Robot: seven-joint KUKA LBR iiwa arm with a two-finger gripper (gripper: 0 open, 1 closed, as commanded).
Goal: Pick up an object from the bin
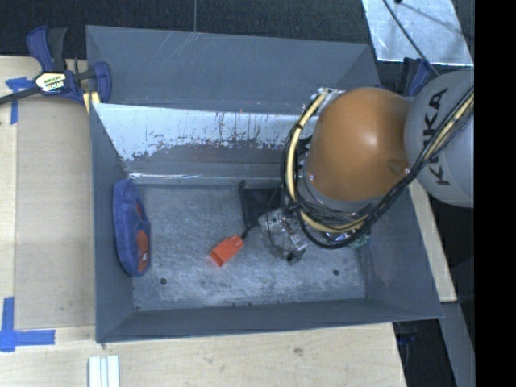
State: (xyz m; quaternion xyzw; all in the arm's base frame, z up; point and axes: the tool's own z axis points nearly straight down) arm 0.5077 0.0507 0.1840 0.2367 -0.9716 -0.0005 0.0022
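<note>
At the left, 1 long blue thing (129,224) hugs the wall of the bin (107,256), awkward to reach. Centre frame, 1 small orange fingertip is part of my gripper (284,237), so it is not a thing to pick. Whether the gripper is open or closed I cannot tell.

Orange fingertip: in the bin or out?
In. The orange fingertip is part of the claw.

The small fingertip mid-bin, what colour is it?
The small fingertip is orange, clearest in the camera view.
</note>
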